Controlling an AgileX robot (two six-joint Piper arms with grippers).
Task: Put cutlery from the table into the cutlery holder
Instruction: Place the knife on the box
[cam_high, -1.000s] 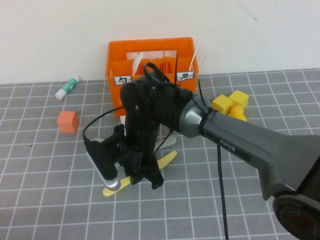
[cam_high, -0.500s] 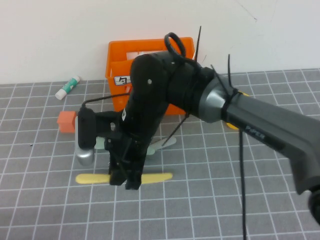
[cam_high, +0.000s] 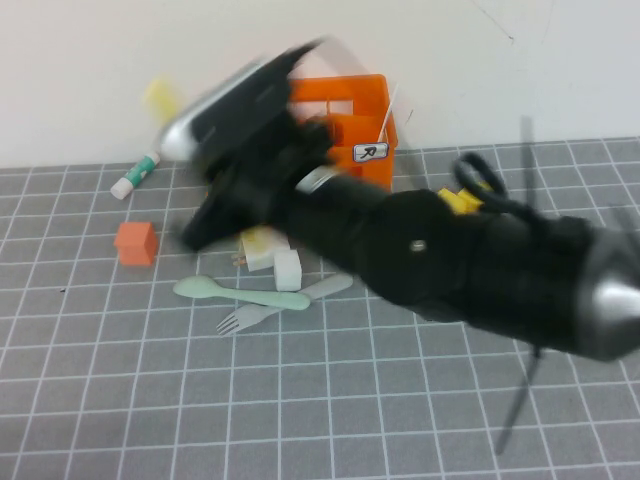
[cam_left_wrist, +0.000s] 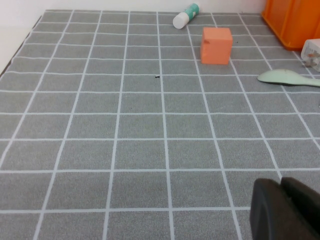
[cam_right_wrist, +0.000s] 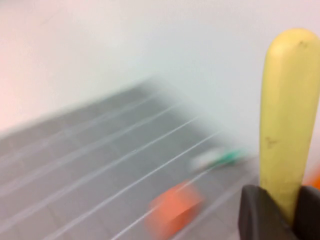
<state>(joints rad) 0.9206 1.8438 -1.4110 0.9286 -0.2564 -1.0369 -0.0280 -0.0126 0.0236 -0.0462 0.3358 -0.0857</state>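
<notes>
My right gripper is shut on the pale yellow knife and holds it in the air, left of and in front of the orange cutlery holder. The arm is motion-blurred. One knife end shows as a yellow smear against the wall. The mint-green spoon and grey-blue fork lie on the grey tiled table below the arm. My left gripper is shut and empty, low over bare tiles, out of the high view. The spoon's bowl shows in the left wrist view.
An orange-red cube and a white-and-green tube sit left of the holder. White blocks lie in front of it. Yellow blocks peek out behind the right arm. The holder's corner shows in the left wrist view.
My right gripper has lifted the knife off the table and swung up and back toward the holder. The spoon and fork are uncovered.
</notes>
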